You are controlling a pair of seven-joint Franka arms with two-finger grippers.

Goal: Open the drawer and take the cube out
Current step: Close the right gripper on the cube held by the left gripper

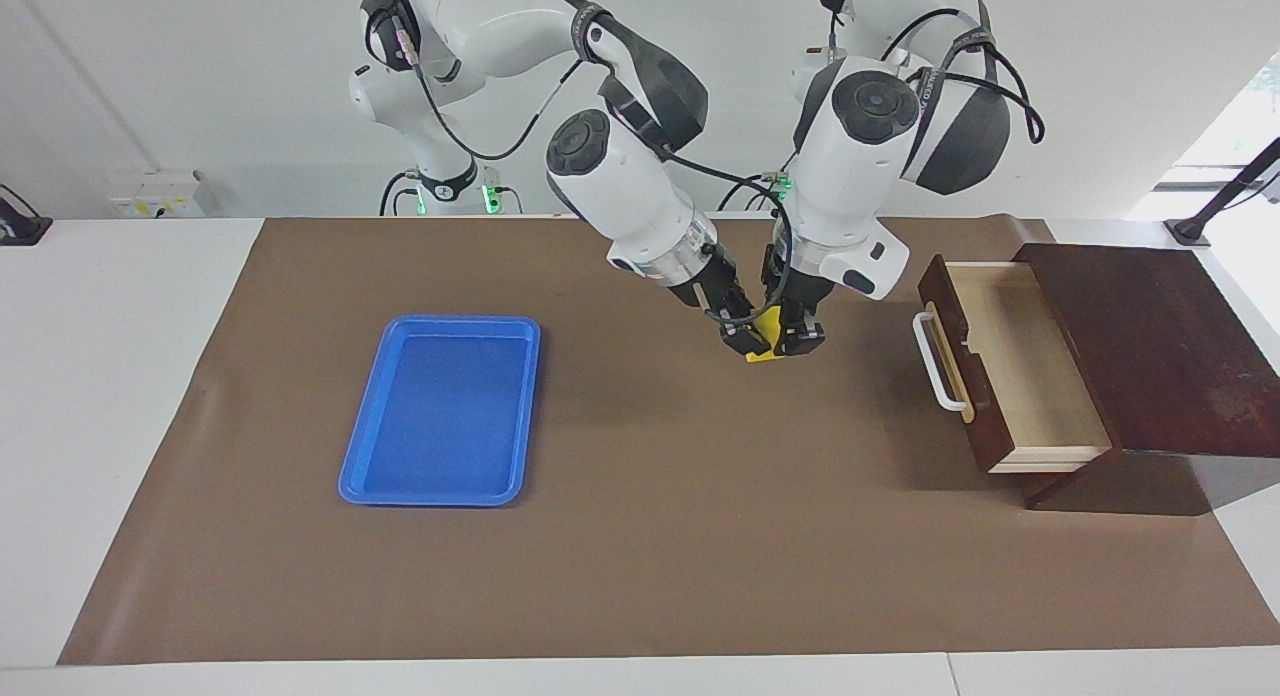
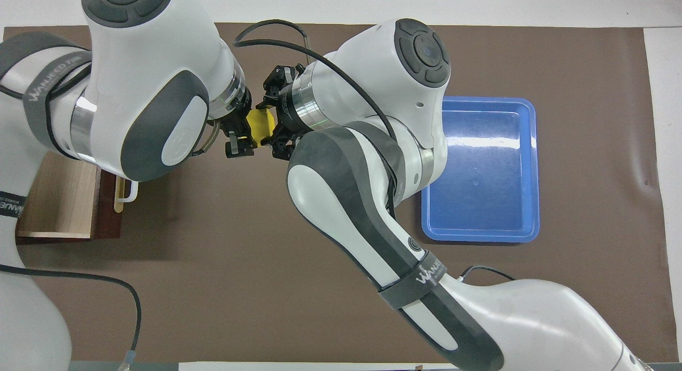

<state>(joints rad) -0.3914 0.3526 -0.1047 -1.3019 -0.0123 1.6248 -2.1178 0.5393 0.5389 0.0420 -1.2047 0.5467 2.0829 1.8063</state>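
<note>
Standing open, drawer (image 1: 1015, 361) holds nothing visible.

A blue tray (image 1: 440, 412) lies flat on the brown mat (image 1: 640, 576), well apart from the jaws, toward the right arm's end of the table (image 1: 110, 376). The mat spreads beneath them.

Robot lab — paired white arms (image 1: 620, 176), brown-matted bench (image 1: 640, 576), bare wall.

Hidden and cut-off items

Cube (image 1: 766, 328): mostly covered by both grippers. Drawer (image 2: 64, 200): top part under the left arm at 9 o'clock overhead. Tray (image 2: 479, 168): inner edge under the right arm.
</note>
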